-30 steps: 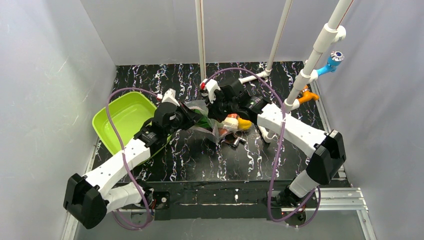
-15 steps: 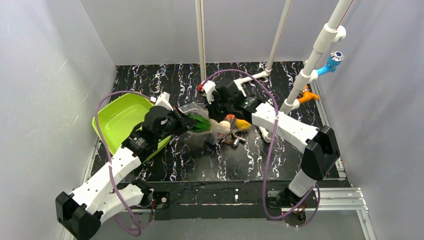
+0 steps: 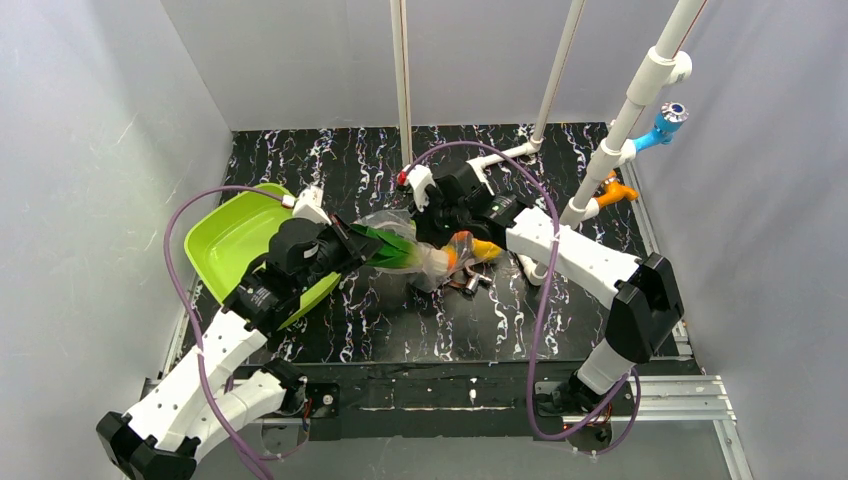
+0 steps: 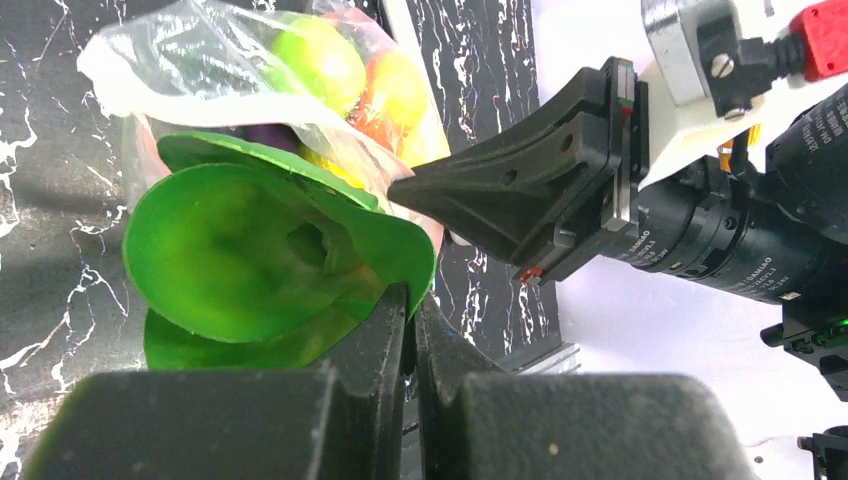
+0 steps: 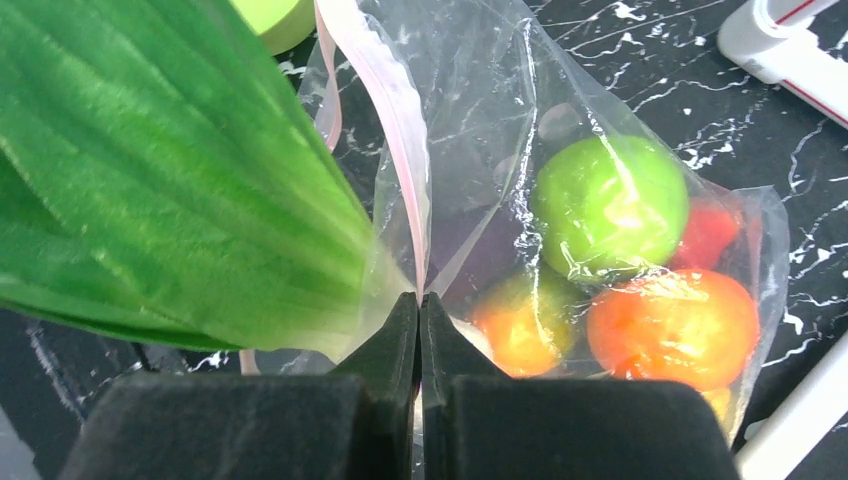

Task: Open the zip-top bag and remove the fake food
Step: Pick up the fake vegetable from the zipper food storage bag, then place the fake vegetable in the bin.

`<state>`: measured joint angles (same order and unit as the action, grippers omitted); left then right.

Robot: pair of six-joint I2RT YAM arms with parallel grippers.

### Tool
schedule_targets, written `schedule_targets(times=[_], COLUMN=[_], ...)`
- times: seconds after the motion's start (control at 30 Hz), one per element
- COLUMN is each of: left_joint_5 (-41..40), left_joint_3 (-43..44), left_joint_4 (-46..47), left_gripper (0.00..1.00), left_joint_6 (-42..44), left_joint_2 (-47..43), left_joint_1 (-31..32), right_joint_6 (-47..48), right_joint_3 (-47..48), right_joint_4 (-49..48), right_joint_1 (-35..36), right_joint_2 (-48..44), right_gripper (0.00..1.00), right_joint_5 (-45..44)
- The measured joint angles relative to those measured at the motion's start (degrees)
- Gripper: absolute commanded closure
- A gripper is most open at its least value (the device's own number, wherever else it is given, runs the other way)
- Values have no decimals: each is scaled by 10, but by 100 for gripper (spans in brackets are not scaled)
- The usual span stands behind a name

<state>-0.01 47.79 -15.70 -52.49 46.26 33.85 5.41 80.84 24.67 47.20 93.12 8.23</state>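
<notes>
Near the right of the green tray (image 3: 225, 240), the left gripper (image 4: 410, 300), clamped on the bok choy (image 4: 250, 250) leaf, should draw it out steadily while the right gripper (image 5: 419, 305), pinched on the zip-top bag (image 5: 470, 120) mouth, anchors it.

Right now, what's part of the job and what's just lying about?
Job: bag, pinched by right gripper; bok choy, held by left gripper; green fruit and orange inside the bag.
Lying about: tray; metal fittings; pipes.
</notes>
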Motion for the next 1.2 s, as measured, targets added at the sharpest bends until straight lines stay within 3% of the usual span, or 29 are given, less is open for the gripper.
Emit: schedule_targets(times=[0.5,1.2], left_joint_5=[-19,-126], left_joint_3=[82,178], left_joint_4=[-92,-194], left_gripper=[100,100], left_joint_6=[55,166], left_joint_2=[-45,-53], left_joint_1=[0,0], right_joint_6=[7,8], right_joint_3=[-17,-31], right_joint_4=[-2,-7], right_joint_1=[-6,-10], right_joint_2=[-43,-50], right_gripper=[99,99], right_joint_5=[77,104])
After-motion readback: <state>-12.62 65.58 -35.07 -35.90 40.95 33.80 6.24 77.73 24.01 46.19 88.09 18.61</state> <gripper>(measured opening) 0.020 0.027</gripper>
